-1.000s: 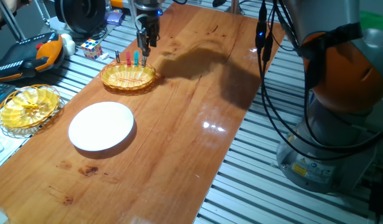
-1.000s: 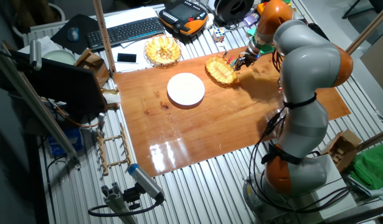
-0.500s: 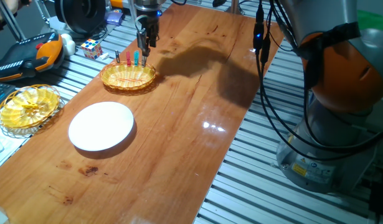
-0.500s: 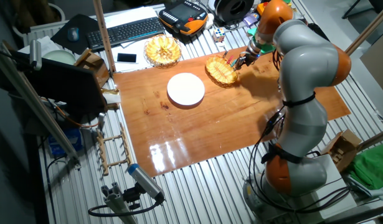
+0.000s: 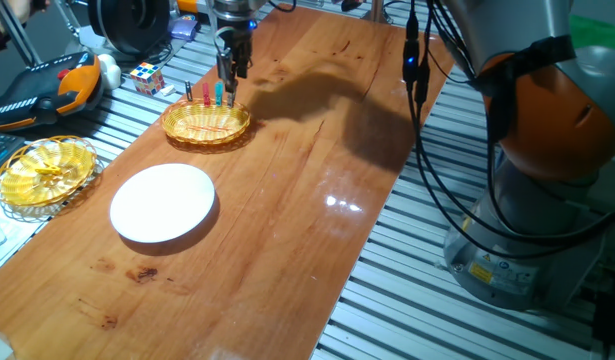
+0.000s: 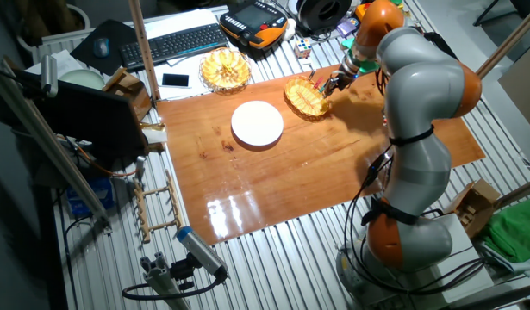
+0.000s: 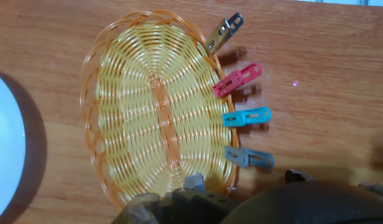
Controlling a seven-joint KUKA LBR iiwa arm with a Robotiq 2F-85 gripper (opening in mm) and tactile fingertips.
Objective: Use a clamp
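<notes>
The clamp point(image 7: 248, 158) is a small pale grey peg clipped on the rim of the yellow wicker basket point(image 7: 91, 93), lowest in a row with a teal peg point(image 7: 246, 117), a red peg point(image 7: 237, 79) and a dark peg point(image 7: 223, 33). My gripper point(image 7: 246, 180) is open, with a fingertip on either side of the grey clamp and just short of it. In one fixed view the gripper point(image 5: 231, 72) hangs just above the pegs on the basket point(image 5: 177, 128). The other fixed view shows the gripper point(image 6: 333, 82) at the basket point(image 6: 305, 97).
A white plate point(image 5: 163, 203) lies on the wooden table in front of the basket. A second yellow basket point(image 5: 45, 170), a Rubik's cube point(image 5: 147, 76) and an orange-black pendant point(image 5: 47, 85) sit on the slatted bench to the left. A keyboard point(image 6: 174, 43) lies behind.
My gripper has shifted slightly to the left above the pegs. The pegs, basket and plate have not moved.
</notes>
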